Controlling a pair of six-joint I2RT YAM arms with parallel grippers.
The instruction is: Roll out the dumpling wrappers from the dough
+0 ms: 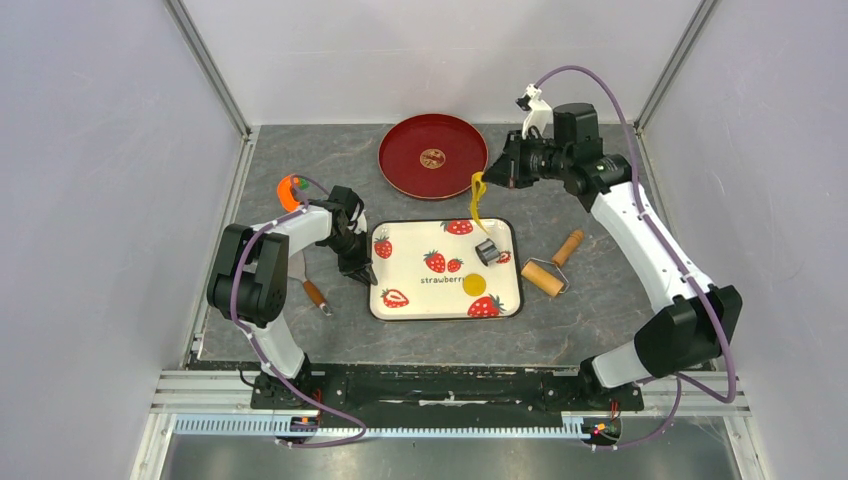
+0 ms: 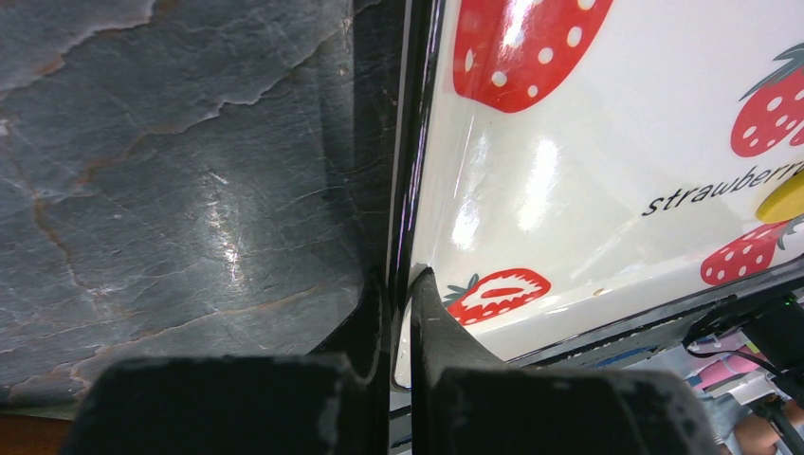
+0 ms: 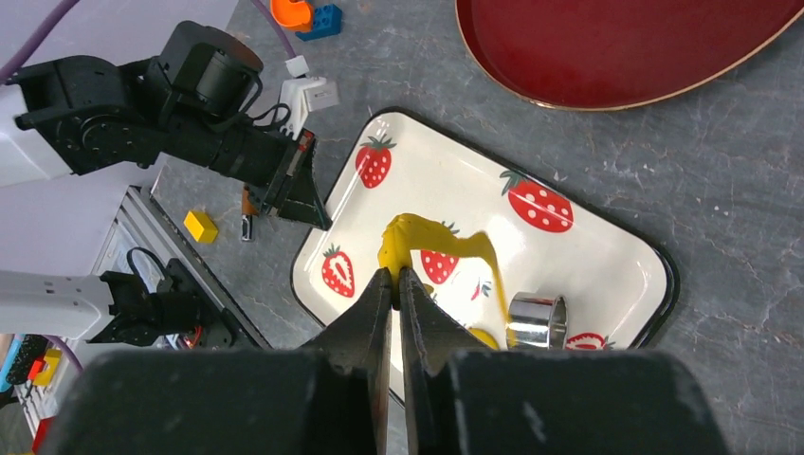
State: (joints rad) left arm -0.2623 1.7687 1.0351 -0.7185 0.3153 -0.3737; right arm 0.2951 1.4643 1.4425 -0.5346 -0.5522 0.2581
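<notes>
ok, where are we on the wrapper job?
Done: one dumpling wrapper lies cut on the tray near the ring cutter. In hand: right gripper is shut on the leftover dough scrap, lifted over the tray; left gripper pinches the tray's left rim. Left: scrap not set down, rolling pin lies beside the tray, red plate holds no dough.

The grey stone table (image 1: 600, 330) carries a red plate (image 1: 405, 160), strawberry tray (image 1: 408, 268), wooden roller (image 1: 543, 277) and brown-handled tool (image 1: 315, 294).

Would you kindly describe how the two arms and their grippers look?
Both arms have white link shells with black joints. A purple cable loops along the left arm and right arm. The left gripper and right gripper have black, tapering fingers.
</notes>
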